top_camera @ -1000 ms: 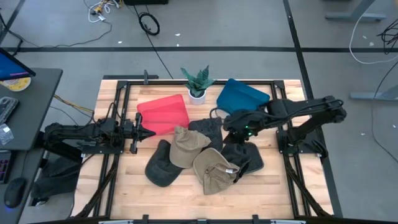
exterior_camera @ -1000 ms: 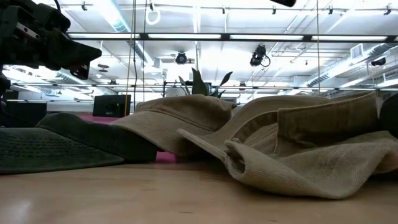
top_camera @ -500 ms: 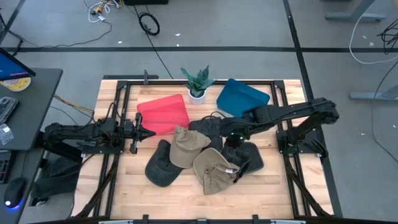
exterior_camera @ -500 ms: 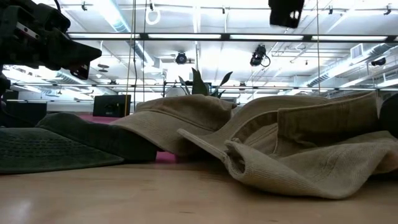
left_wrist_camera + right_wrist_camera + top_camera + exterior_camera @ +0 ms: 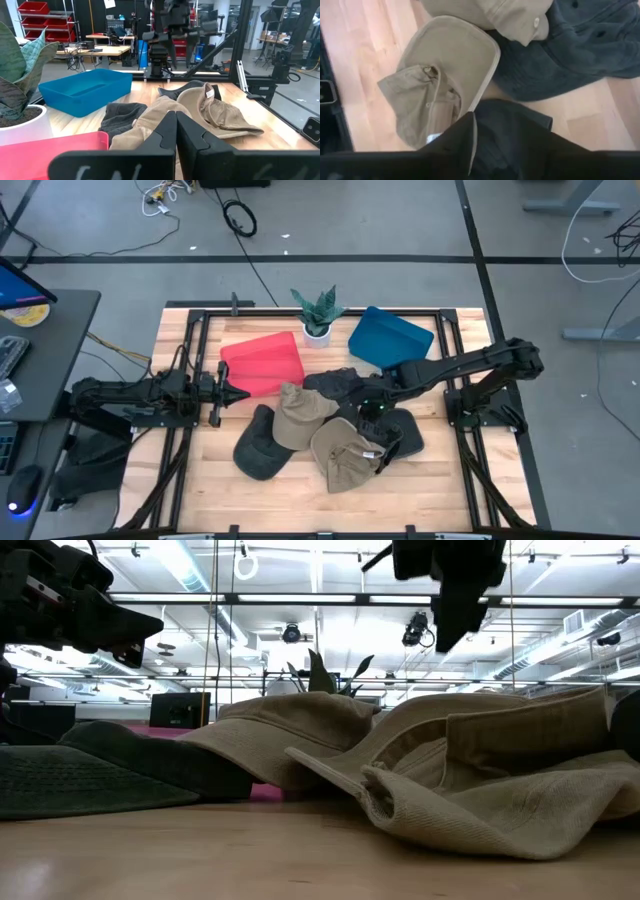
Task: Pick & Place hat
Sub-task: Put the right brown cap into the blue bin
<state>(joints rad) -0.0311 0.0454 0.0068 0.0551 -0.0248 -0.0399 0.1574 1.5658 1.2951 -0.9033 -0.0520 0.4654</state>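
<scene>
The right claw (image 5: 372, 406) hangs over the heap of hats in the middle of the surface (image 5: 190, 490), its arm reaching in from the right side. Looking down past its fingers, I cannot tell whether they are apart or together; nothing is visibly caught between them. Directly beneath it lie an upturned tan hat (image 5: 445, 85) and a dark hat (image 5: 575, 55) just beside it, the two touching. In the high view the heap also holds a tan cap (image 5: 300, 418) resting on a dark green cap (image 5: 258, 448), and a dark cap (image 5: 405, 430) on the right edge of the pile. Behind the heap sit a red bin (image 5: 263, 363), a blue bin (image 5: 390, 338) and a small potted plant (image 5: 317, 315) between them. The left claw (image 5: 232, 392) waits at the left, clenched shut and empty, pointing toward the red bin.
</scene>
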